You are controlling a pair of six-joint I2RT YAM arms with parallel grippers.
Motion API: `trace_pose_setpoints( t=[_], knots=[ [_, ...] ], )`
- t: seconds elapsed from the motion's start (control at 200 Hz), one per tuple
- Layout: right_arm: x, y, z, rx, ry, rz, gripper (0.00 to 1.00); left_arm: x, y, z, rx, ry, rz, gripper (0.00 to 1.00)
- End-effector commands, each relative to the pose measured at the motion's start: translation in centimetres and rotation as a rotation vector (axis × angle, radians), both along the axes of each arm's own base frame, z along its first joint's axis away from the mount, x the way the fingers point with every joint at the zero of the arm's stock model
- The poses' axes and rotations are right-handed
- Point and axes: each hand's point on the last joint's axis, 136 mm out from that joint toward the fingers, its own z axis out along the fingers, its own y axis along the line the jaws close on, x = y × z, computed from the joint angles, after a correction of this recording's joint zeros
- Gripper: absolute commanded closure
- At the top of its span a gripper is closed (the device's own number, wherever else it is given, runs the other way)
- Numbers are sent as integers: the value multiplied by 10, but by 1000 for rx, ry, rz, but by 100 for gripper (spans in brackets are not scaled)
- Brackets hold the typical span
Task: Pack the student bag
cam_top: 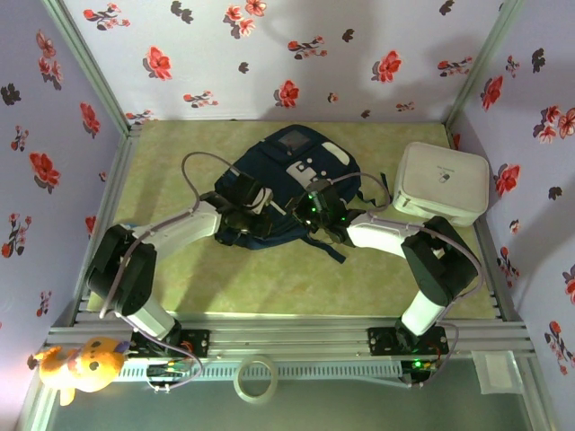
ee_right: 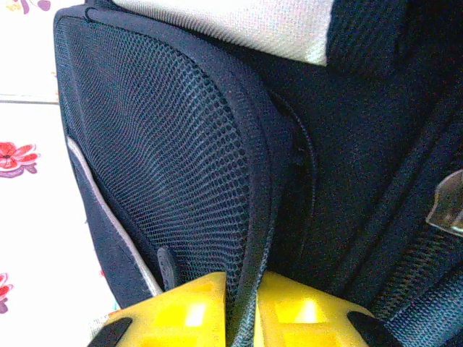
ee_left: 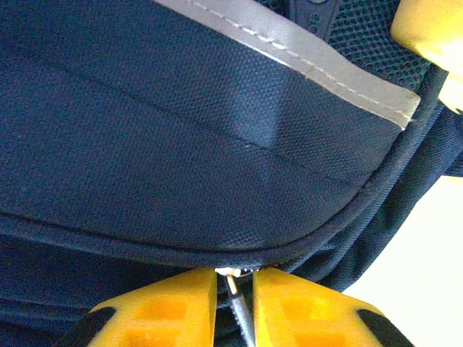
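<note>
Table bears student bag; close-ups: left tool pinches zipper pull, right tool seam.

student bag lay flat at centre of table; navy fabric, white/grey patches, grey stripe, mesh side pocket, dark strap trailing toward near edge.

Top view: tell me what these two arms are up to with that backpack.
Both arms are working on the bag, which lies on the table. The left arm has its jaws pinched on a zip pull at the bag's edge. The right arm has its jaws closed on the seam of a mesh pocket. A white box sits at the right.
</note>
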Motion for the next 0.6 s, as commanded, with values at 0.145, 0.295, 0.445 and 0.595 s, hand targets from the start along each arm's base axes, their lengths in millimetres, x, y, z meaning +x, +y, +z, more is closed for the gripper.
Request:
trace_pose_setpoints(
  t=[0.145,0.295,0.445,0.595],
  knots=[
    [7,-4,10,-1,-39,-21,86,7,12,2,93,-28,38,95],
    [9,-21,11,-78,-62,-42,88,13,29,15,126,-89,80,100],
    [13,-48,11,-164,-71,-71,90,23,60,23,143,-130,176,100],
    [18,-66,11,-208,-74,-91,91,31,80,28,127,-136,250,100]
  ],
)
